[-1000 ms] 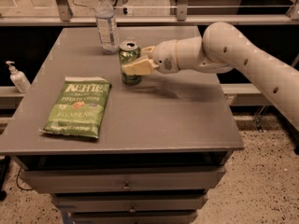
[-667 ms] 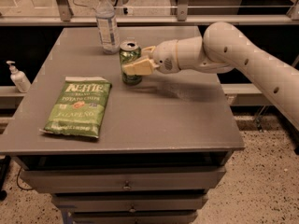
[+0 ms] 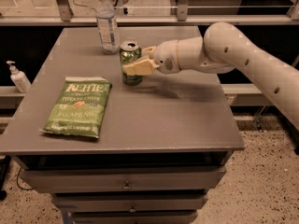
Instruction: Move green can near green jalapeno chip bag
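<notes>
Where jaws clasp, green can (image 3: 128, 55) between them (upright), table (image 3: 163, 120) rear.

Dim, warm light falls from above. My gripper (image 3: 136, 59), clasped on the green can (image 3: 131, 77), throws a soft shadow rightward across the grey table (image 3: 163, 120). The background is dim and brownish.

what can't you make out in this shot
Camera view:
- Whether the hand at the green can grips it: hand covers the contact.
- Its markings: partly behind the hand.
- Arm: cut off at right edge.
- Print on the green jalapeno chip bag: too small.
</notes>
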### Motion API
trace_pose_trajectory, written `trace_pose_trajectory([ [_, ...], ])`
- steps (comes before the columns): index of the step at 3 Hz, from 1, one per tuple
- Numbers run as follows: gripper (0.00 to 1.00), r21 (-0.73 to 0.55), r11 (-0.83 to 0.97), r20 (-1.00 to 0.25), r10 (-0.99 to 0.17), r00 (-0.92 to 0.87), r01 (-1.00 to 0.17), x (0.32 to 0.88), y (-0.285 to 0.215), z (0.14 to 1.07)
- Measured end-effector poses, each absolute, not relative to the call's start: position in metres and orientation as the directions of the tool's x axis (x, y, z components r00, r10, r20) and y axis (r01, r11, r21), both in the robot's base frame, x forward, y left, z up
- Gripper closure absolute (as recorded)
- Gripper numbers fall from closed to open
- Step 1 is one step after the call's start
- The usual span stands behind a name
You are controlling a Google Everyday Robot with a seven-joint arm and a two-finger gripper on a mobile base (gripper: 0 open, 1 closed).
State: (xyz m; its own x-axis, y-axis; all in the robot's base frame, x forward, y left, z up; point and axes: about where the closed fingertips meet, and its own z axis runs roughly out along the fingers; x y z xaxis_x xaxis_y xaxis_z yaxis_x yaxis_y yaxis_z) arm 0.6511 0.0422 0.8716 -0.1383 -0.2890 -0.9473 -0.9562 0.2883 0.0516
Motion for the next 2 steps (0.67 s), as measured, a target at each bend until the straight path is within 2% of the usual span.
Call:
trace_pose_trajectory([
  [1, 0.82, 0.052, 0.288, -0.947, -0.289, -0.138, -0.956, 0.6511, 0.0423, 0.8716],
  [2, 0.59, 0.052, 0.288, -0.947, -0.289, -0.138, -0.956, 0.651, 0.0423, 0.8717],
])
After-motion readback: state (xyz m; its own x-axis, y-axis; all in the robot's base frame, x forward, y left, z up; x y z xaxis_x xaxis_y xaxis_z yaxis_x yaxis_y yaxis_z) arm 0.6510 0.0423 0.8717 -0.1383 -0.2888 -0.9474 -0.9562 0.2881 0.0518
